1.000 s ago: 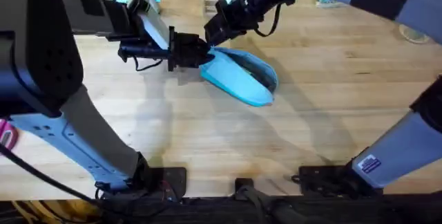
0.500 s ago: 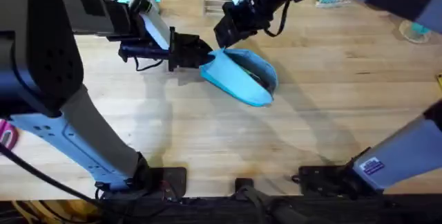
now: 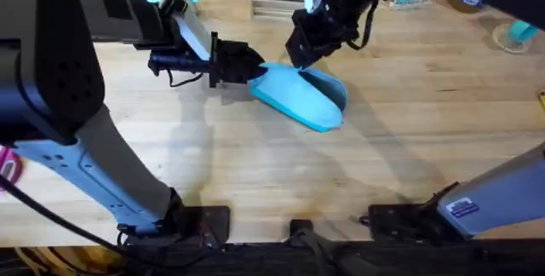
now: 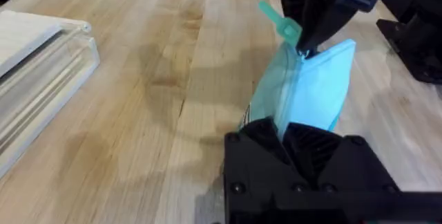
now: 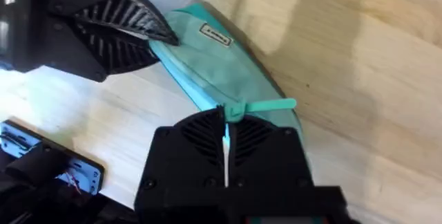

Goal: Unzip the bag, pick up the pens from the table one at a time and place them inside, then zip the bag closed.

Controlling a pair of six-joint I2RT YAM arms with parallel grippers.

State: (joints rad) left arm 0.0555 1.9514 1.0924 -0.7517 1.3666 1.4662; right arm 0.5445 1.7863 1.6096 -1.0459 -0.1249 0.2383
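Lying mid-table [image 3: 255, 165], bag [image 3: 300, 99] stretched between both pincers. Left gripper [image 3: 249, 65] clenched on bag's near end, arm reaching in level from left. Right gripper [image 3: 300, 53] above bag, pinched shut on zipper pull tab [image 5: 266, 105], wrist angled down.

The small label [image 5: 215, 35] on the bag [image 5: 228, 79] is too small to read.

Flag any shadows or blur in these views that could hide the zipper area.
Overhead: the left arm looms large, dark and soft along the left edge; arm shadows fall across the table below the bag. Left wrist: the right gripper shades the bag's far end. Right wrist: zipper pull sharp, evenly lit.
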